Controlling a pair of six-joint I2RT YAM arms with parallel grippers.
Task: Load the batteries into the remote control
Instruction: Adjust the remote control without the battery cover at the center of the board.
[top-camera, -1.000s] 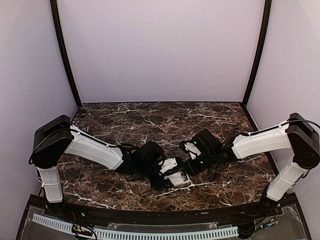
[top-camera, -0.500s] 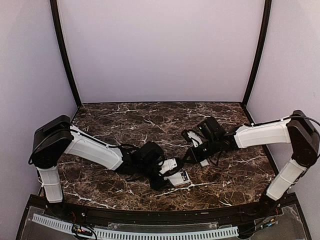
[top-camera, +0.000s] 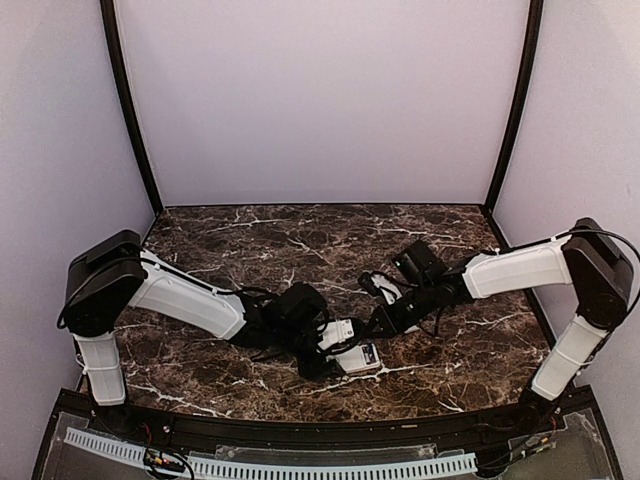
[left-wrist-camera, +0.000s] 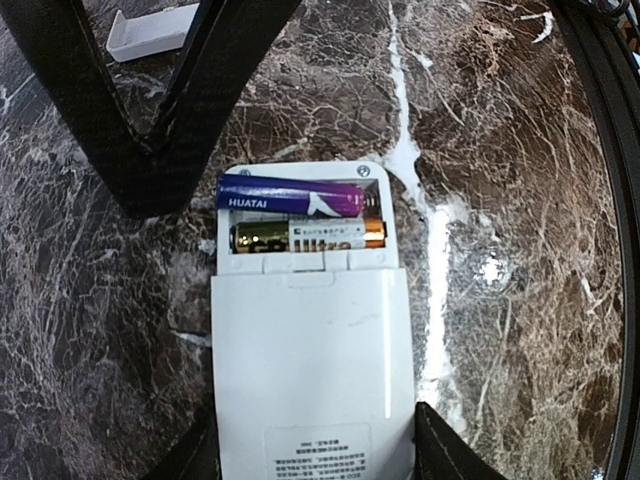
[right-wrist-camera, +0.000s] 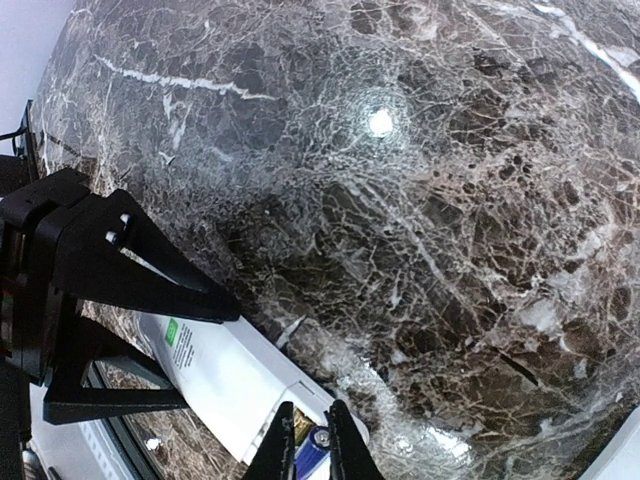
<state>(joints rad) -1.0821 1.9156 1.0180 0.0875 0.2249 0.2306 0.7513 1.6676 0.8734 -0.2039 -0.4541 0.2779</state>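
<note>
The white remote control (left-wrist-camera: 310, 360) lies back up on the marble, its battery bay open at the far end. Two batteries fill the bay: a purple one (left-wrist-camera: 292, 196) and a gold one (left-wrist-camera: 308, 235) beside it. My left gripper (left-wrist-camera: 315, 448) is shut on the remote's near end, one finger against each long side. My right gripper (right-wrist-camera: 312, 452) hangs over the open bay with its jaws nearly together and nothing between them. Its tips (left-wrist-camera: 150, 168) stand just beside the purple battery's (right-wrist-camera: 318, 448) end. From above, the remote (top-camera: 360, 357) sits between the two grippers.
A loose white battery cover (left-wrist-camera: 150, 30) lies on the marble (right-wrist-camera: 420, 200) beyond the remote, behind my right fingers. The black frame of my left gripper (right-wrist-camera: 100, 280) fills the left of the right wrist view. The table's near rim (left-wrist-camera: 610, 200) runs along the lower left.
My right gripper pulled back from the remote half a second ago and has come down to its open bay again. The left gripper and remote have stayed put.
</note>
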